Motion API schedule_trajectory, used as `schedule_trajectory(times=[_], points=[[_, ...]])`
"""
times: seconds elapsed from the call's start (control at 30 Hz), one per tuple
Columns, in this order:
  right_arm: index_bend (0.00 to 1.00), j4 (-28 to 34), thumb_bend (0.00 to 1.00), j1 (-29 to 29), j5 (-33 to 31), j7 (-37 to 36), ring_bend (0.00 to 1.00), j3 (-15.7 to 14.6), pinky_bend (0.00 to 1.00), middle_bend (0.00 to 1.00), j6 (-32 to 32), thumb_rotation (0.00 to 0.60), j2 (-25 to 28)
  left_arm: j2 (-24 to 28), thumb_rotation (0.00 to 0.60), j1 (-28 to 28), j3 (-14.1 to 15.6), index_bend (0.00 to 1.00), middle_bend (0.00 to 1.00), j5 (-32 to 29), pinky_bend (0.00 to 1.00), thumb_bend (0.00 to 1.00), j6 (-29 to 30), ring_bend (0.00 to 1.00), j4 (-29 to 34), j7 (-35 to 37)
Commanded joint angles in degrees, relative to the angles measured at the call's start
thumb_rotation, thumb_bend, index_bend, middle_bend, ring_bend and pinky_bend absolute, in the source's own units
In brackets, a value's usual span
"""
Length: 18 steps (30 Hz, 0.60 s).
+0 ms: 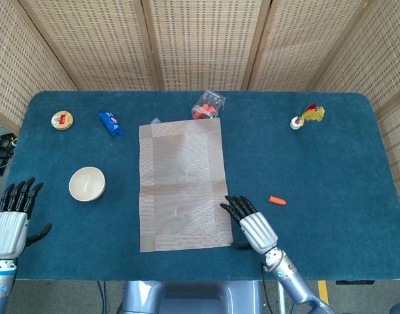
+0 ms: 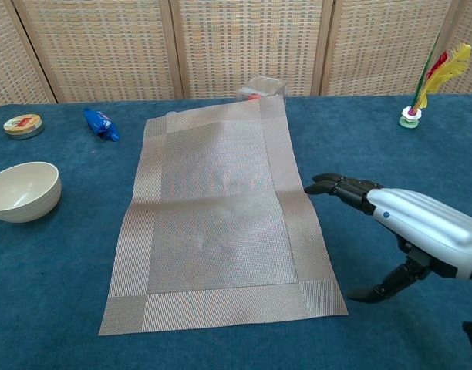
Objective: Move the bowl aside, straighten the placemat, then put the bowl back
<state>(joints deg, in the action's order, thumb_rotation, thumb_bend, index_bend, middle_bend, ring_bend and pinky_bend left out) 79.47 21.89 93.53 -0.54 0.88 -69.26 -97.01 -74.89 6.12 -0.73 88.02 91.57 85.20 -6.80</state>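
Hovering empty with fingers spread at the near right corner of the placemat [image 1: 182, 184], the right hand [image 1: 250, 222] could crumple that edge if it presses clumsily, while the bowl [image 1: 87, 183] sits aside near the idle, open left hand [image 1: 10, 219]

Left hand [image 1: 9, 222] cut off at head view's lower left edge, absent from chest view. Bowl [image 2: 21, 190] clipped by chest view's left edge. Clear box [image 1: 208, 104] contents at counter's far edge unreadable, tin [image 1: 61, 120] label too small.
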Motion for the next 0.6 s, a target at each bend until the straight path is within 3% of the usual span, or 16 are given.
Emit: schedule_trajectory(times=[0.03, 0.6], points=[[0.11, -1.11, 0.10, 0.09, -1.10, -0.66, 0.00, -0.23, 0.00, 0.00, 0.91, 0.600, -0.89, -0.05, 0.600, 0.00, -0.08, 0.07, 0.00, -0.05, 0.00, 0.18, -0.34, 0.00, -0.12, -0.02], [0.09, -0.35, 0.10, -0.04, -4.22, -1.19, 0.00, -1.83, 0.00, 0.00, 3.51, 0.600, -0.82, -0.38, 0.600, -0.36, -0.70, 0.07, 0.00, 0.32, 0.00, 0.18, -1.05, 0.00, -0.37, -0.27]])
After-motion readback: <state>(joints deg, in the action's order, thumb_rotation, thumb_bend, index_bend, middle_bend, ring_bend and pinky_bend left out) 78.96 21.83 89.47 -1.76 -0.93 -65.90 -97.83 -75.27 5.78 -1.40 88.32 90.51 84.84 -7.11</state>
